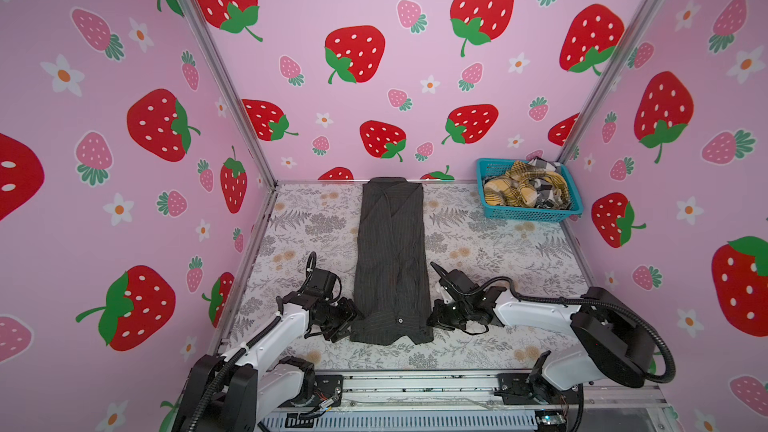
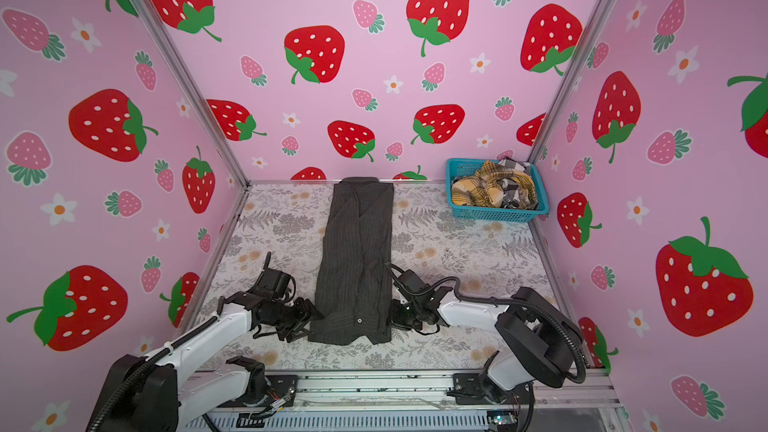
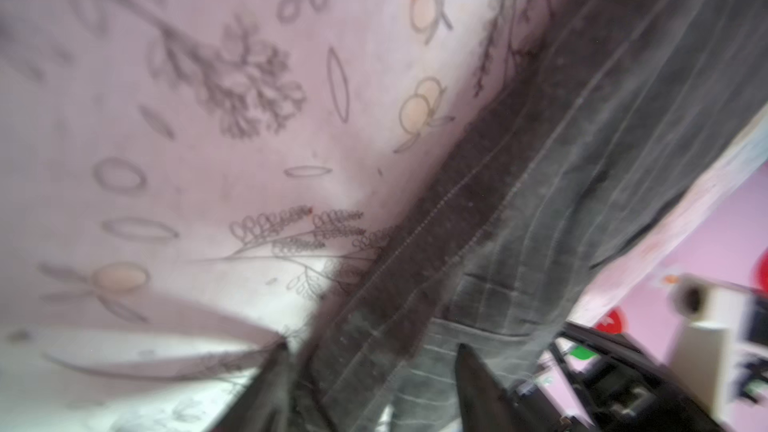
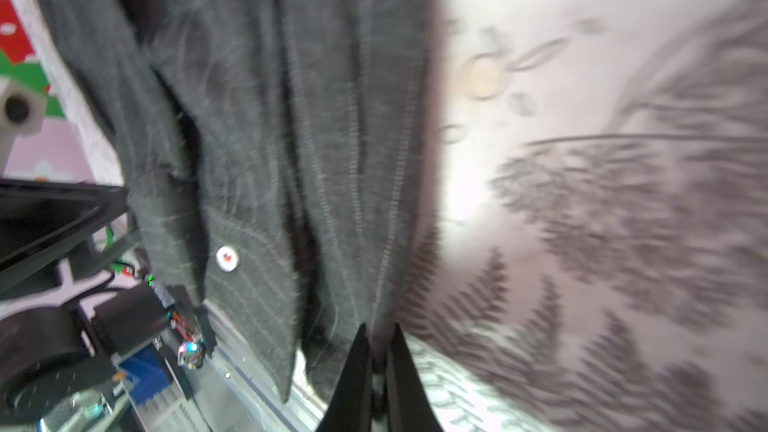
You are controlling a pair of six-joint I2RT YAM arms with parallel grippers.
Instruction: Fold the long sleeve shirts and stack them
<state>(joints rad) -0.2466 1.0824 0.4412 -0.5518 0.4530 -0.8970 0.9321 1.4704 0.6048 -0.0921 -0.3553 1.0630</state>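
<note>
Your charcoal shirt (image 1: 390,251), long axis front-to-back, hem nearest, left gripper (image 3: 372,347) spread astride it, right gripper (image 4: 380,328) pinching its edge.

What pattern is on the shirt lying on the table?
The shirt is dark charcoal with thin pale pinstripes; the right wrist view shows it best.

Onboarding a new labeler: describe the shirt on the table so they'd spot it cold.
On the floral table, a long dark strip runs down the middle from the back edge toward the front. That is the charcoal shirt, folded lengthwise, with pale pinstripes and a button near its front end. The other shirts, yellow plaid and checked, lie crumpled in the turquoise basket.
</note>
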